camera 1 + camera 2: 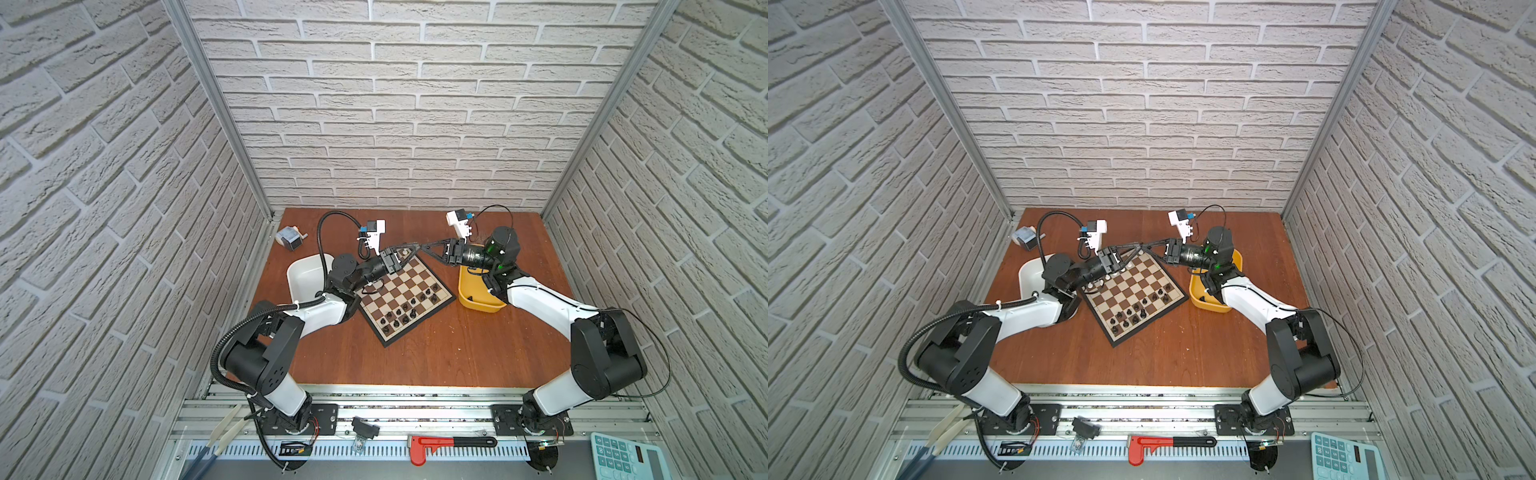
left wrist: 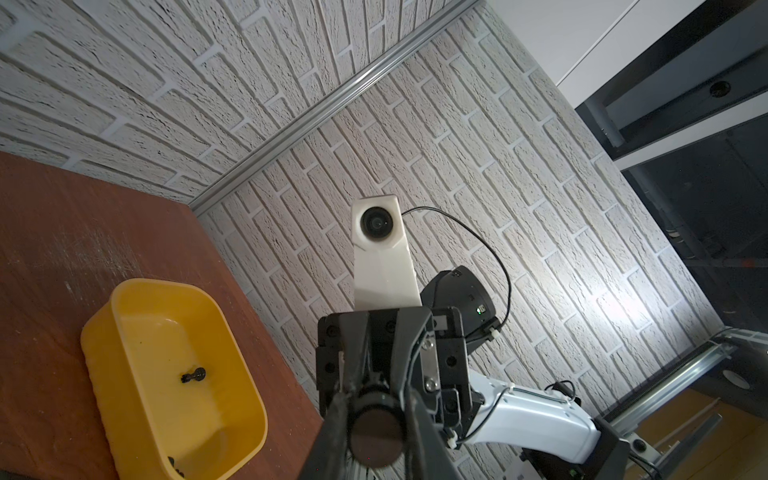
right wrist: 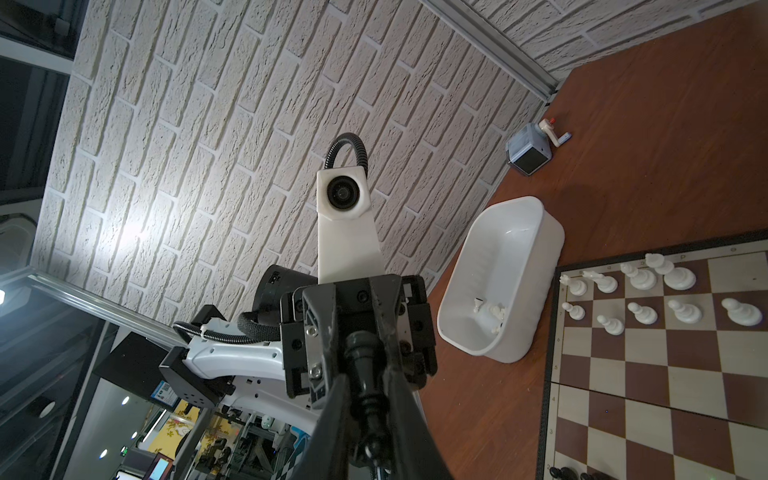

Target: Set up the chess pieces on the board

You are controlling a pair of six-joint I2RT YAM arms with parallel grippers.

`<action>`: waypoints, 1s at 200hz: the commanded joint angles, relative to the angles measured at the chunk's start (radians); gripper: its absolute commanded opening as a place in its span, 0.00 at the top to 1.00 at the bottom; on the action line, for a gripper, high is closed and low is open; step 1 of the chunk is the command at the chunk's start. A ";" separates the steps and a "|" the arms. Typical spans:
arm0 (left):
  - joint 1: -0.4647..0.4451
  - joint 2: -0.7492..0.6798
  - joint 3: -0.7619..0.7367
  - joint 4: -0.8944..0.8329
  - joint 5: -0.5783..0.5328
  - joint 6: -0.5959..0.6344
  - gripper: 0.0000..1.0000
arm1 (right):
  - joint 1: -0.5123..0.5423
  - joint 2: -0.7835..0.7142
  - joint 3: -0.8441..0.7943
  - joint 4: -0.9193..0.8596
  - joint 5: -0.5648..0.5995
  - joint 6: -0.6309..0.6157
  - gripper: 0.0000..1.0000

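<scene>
Jaws on piece (image 3: 365, 374); board (image 3: 690, 395) digits 2–8

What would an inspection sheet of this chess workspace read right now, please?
Surface: brown wooden table, scuffed near the yellow tub.
Job's things: board carries white pieces and black pieces; more lie in the yellow tub and white tub.
Clutter: pencil sharpener on table; red tool, calculator by the front rail.
Grippers: left pincer and right pincer both grip one black piece above the board's far corner.
Cables: corrugated conduit along left arm; thin cable off right arm.
Surroundings: brick-pattern walls.
</scene>
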 commanded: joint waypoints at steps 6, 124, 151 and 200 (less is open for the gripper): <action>-0.004 0.016 0.029 0.054 0.012 0.015 1.00 | 0.008 0.005 0.015 0.048 -0.011 0.003 0.85; 0.020 -0.065 0.081 -0.236 0.016 0.238 0.41 | 0.006 -0.052 0.120 -0.396 0.073 -0.317 0.93; 0.048 -0.141 0.091 -0.365 -0.004 0.348 0.19 | 0.003 -0.069 0.149 -0.511 0.103 -0.401 0.93; 0.166 -0.310 0.060 -0.572 -0.040 0.482 0.02 | -0.006 -0.091 0.200 -0.716 0.170 -0.546 0.94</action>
